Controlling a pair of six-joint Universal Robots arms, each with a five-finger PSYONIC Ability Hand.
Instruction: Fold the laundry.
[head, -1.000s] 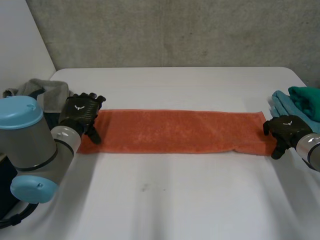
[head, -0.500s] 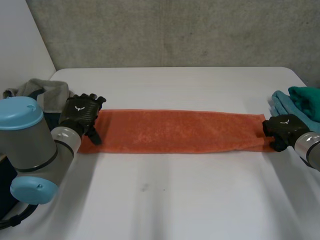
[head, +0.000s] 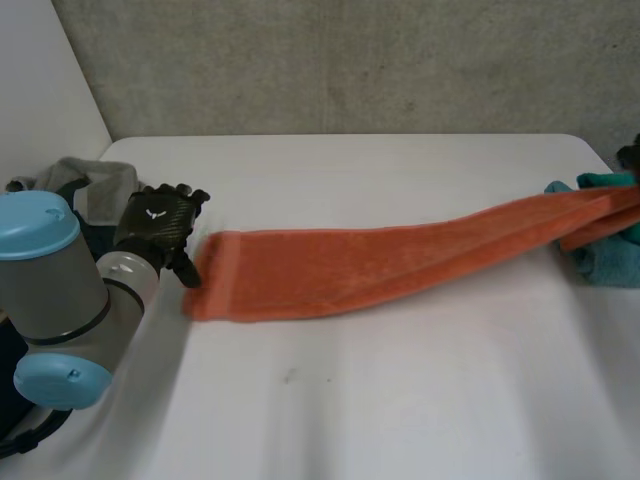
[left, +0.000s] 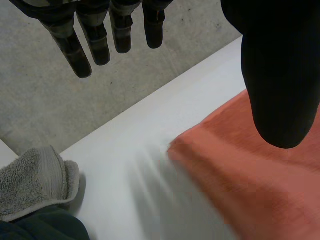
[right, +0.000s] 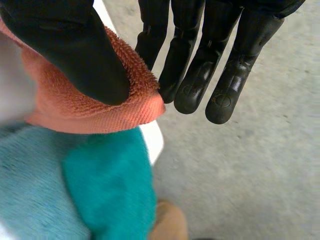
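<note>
The right hand pinches the right end of the orange towel between thumb and straight fingers, lifted above the desk. The left hand is open at the left end and holds nothing, so the towel may slide right.

White table, matte, smooth top. Grey concrete wall behind far edge. Concrete floor beyond table edge.

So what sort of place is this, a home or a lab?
Probably a robotics lab or test bench, not a home: a bare concrete wall, a plain white table, and a robot arm beside an orange towel, with a grey towel and teal towels at the table's ends.
</note>
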